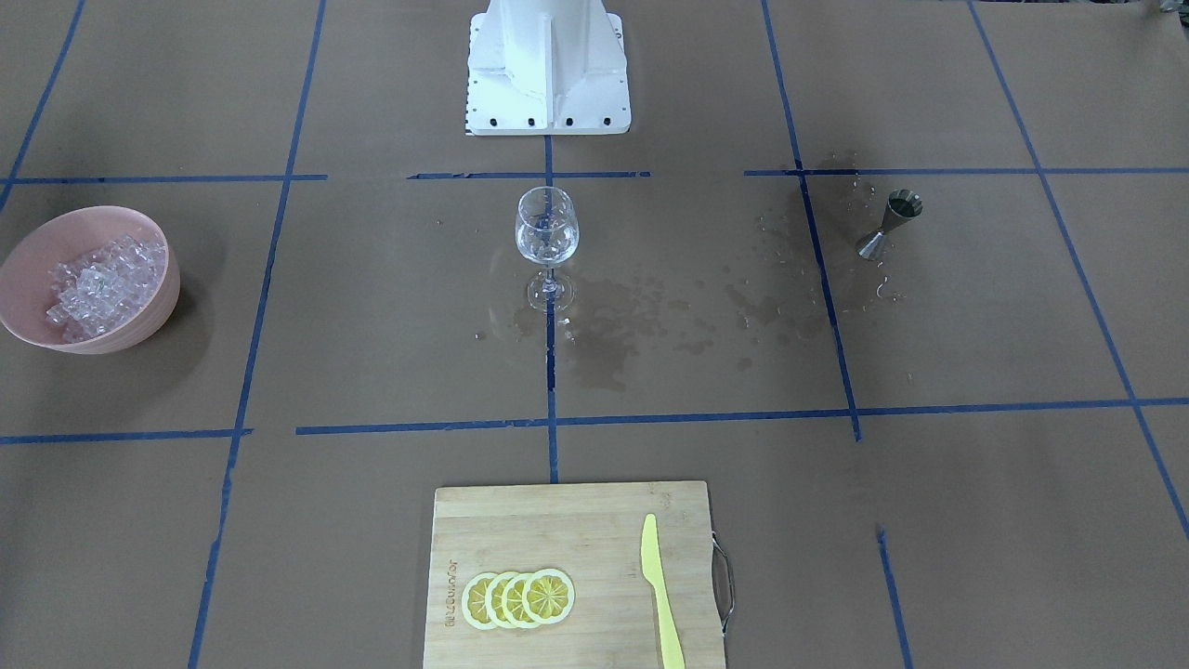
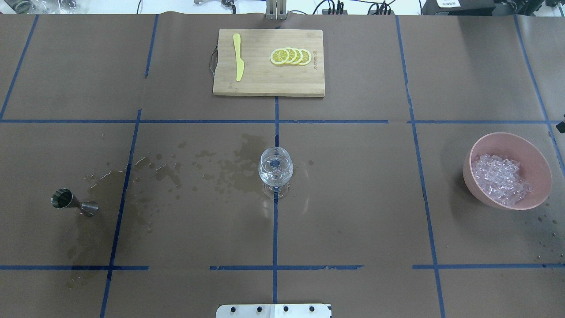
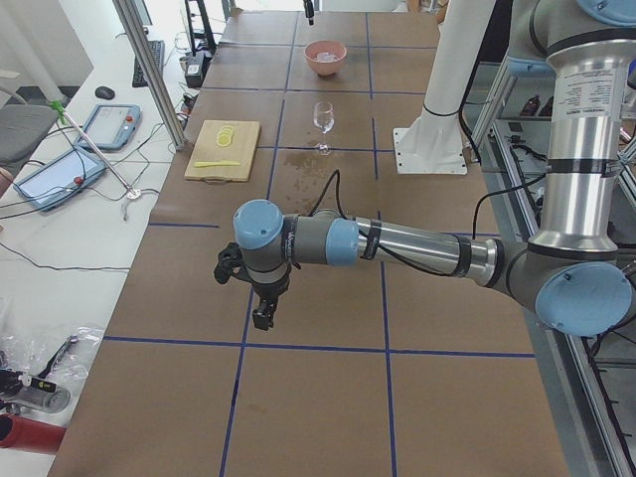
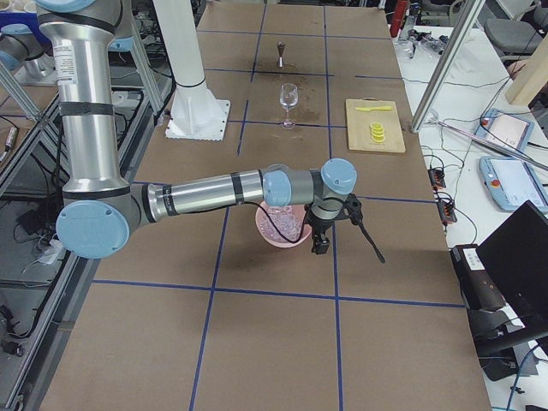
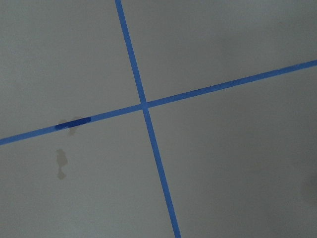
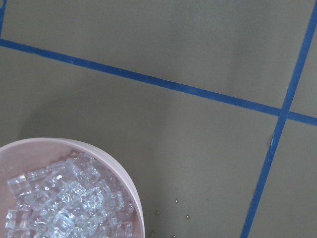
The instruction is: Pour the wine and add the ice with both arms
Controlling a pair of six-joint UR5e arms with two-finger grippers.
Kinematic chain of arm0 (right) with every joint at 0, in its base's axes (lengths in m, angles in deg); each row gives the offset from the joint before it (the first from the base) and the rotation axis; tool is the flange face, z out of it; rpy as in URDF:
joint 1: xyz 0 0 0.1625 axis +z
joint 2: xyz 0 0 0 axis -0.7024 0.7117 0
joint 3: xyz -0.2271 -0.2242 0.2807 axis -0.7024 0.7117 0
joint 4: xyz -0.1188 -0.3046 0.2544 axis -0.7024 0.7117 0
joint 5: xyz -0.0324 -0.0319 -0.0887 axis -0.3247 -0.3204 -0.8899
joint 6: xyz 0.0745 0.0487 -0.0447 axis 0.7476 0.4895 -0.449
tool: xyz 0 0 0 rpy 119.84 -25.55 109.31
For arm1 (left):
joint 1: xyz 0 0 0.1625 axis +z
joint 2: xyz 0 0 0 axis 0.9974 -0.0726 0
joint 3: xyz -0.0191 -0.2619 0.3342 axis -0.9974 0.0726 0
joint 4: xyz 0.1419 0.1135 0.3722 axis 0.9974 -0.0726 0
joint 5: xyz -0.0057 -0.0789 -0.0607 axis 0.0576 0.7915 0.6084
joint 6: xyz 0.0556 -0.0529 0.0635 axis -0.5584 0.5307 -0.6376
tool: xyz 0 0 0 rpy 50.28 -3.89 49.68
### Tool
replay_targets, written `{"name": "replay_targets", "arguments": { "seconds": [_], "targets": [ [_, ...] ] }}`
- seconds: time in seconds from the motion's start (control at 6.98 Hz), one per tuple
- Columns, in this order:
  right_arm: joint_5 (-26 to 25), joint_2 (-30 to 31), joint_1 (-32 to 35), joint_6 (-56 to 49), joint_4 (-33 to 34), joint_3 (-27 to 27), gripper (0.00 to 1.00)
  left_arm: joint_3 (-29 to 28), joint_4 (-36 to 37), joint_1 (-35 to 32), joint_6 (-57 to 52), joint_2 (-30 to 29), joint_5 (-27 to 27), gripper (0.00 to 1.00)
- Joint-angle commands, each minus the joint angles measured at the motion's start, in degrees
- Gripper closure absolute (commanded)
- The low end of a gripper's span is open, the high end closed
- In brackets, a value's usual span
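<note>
Overhead exterior view, stock as found

Item: clear stemmed wine glass (image 2: pixel 275 170), centre of frame, upright, with a shallow pool of clear, water-like wine (image 2: pixel 274 176) in its bowl

Item: small steel double-cone jigger (image 2: pixel 73 203), left of frame, on the brown paper table cover (image 2: pixel 353 198); dark wet patches (image 2: pixel 167 172) lie between it and the glass. Judgement: pouring looks done, with some spilled

Item: round pink bowl (image 2: pixel 532 154), right of frame, heaped with small clear ice cubes (image 2: pixel 501 179). Whether any cube sits in the glass cannot be told, so adding ice is taken as the part left

Right gripper (image 4: pixel 322 244): exterior right view, mid-frame, just beside the bowl's right edge; its wrist camera has the ice at lower left. Opening and load: open, empty

Left gripper (image 3: pixel 263 303): exterior left view, lower left of centre, above bare paper, the glass well apart toward the top of the frame. Opening and load: open, empty
</note>
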Motion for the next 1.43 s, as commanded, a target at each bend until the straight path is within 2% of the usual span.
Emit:
{"name": "replay_targets", "arguments": {
  "seconds": [0.0,0.29,0.43,0.72,0.86,1.15,1.29],
  "targets": [
    [0.27,5.38,0.05,0.64,-7.94,-1.60,0.00,3.00,2.40,-0.51,-1.42,-0.53,-0.32,0.00],
    [0.19,4.73,0.05,0.56,-8.88,-1.09,0.00,3.63,2.05,-0.33,-1.42,-0.45,-0.32,0.00],
    [-0.25,2.63,0.05,0.47,-8.88,-1.17,0.00,0.42,0.40,0.19,-1.34,-1.75,-0.06,0.00],
    [-0.08,2.17,0.05,0.99,-8.88,-0.73,0.00,-0.40,-6.36,0.11,-1.78,1.37,0.81,0.00],
    [-0.08,2.08,0.05,0.82,-8.97,-1.17,0.00,-1.45,-13.52,0.46,-1.34,1.14,5.43,0.00],
    [0.01,2.08,0.05,0.91,-8.88,-0.30,0.00,-3.83,-24.62,0.37,-1.42,3.42,6.71,0.00],
    [0.01,2.00,0.05,0.74,-8.88,-0.21,0.00,-3.57,-25.80,1.16,5.80,3.25,6.88,0.00]
  ]
}}
